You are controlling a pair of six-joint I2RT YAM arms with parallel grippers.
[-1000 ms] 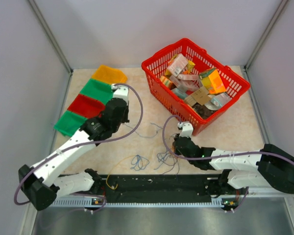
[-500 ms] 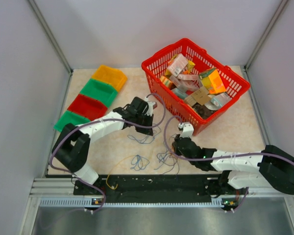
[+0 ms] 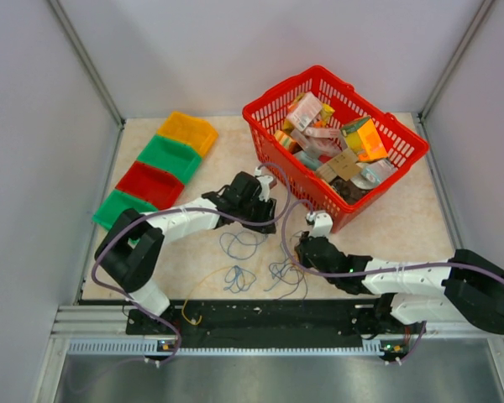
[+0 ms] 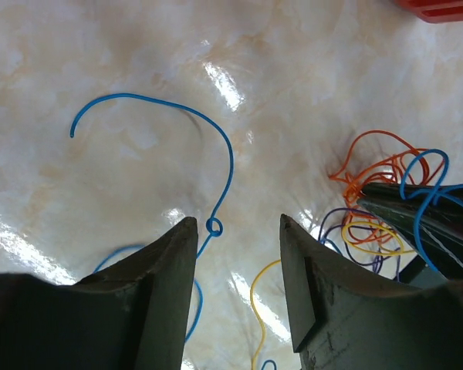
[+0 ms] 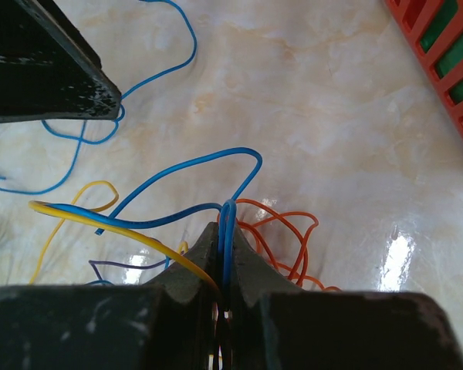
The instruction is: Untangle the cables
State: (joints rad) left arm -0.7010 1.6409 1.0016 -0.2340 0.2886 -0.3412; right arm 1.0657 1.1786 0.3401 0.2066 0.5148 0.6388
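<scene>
My right pincer [image 5: 224, 235] is clamping a blue strand [image 5: 187, 163] and a yellow strand [image 5: 100, 220] together, low in the middle of its wrist view, with the orange loops [image 5: 282, 223] crowding just beside the tips. If I start pulling now, I am risking dragging the rest of the cables [image 3: 284, 273] along and tightening the knot lying on the surface [image 3: 403, 235] at lower centre of the top view. My left pincer [image 4: 235, 223] is hanging apart over a loose blue wire [image 4: 216, 154], gripping nothing, so nothing is anchoring the bundle. Since a second ago the left arm [image 3: 185, 220] has swung from the coloured bins [image 3: 170, 155] at upper left to beside the red basket [image 3: 269, 113]. The right arm [image 3: 395, 273] has barely shifted.
</scene>
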